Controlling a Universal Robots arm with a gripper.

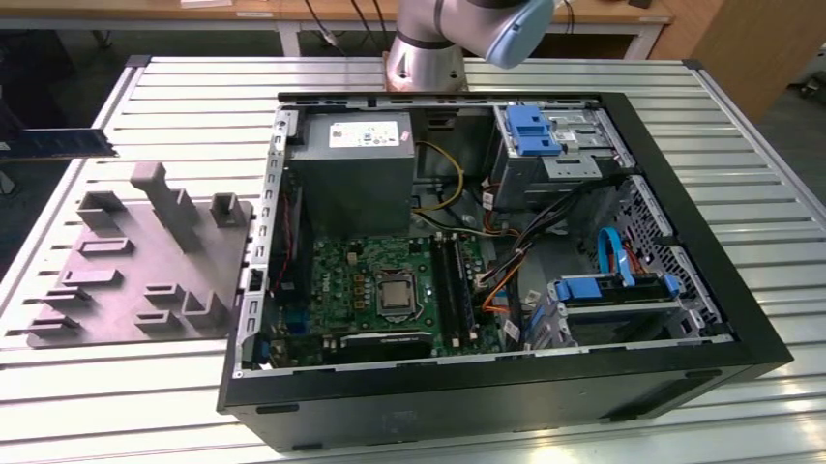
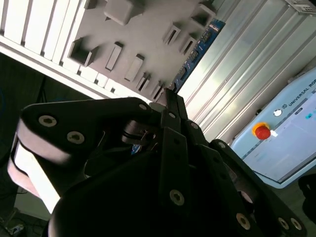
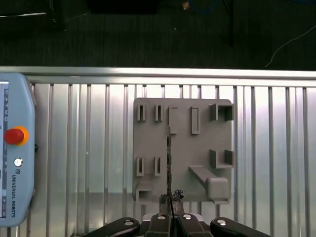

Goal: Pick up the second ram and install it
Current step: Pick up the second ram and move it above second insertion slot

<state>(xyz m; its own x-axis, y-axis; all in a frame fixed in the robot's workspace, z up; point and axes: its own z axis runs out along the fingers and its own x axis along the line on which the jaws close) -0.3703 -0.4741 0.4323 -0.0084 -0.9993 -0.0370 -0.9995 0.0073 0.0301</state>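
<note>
The second ram point(image 3: 169, 163) is a thin dark blue stick, seen edge-on in the first wrist view above the grey fixture plate point(image 3: 197, 148). My gripper point(image 3: 170, 200) is shut on its near end. In the second wrist view the black fingers point(image 2: 170, 113) close on the blue stick point(image 2: 197, 49), which reaches out over the plate. In the exterior view the stick point(image 1: 62, 142) hangs level in the air beyond the table's left edge, well away from the open computer case point(image 1: 490, 387). The green motherboard point(image 1: 355, 275) lies inside the case, with its long black sockets point(image 1: 452, 275) beside the processor.
The grey fixture plate point(image 1: 142, 261) with raised holders sits on the slatted metal table point(image 1: 130, 406) left of the case. Inside the case are a grey power supply point(image 1: 351, 164), blue drive cages point(image 1: 543, 130) and loose cables point(image 1: 516, 251). A teach pendant point(image 3: 15, 148) lies on the table.
</note>
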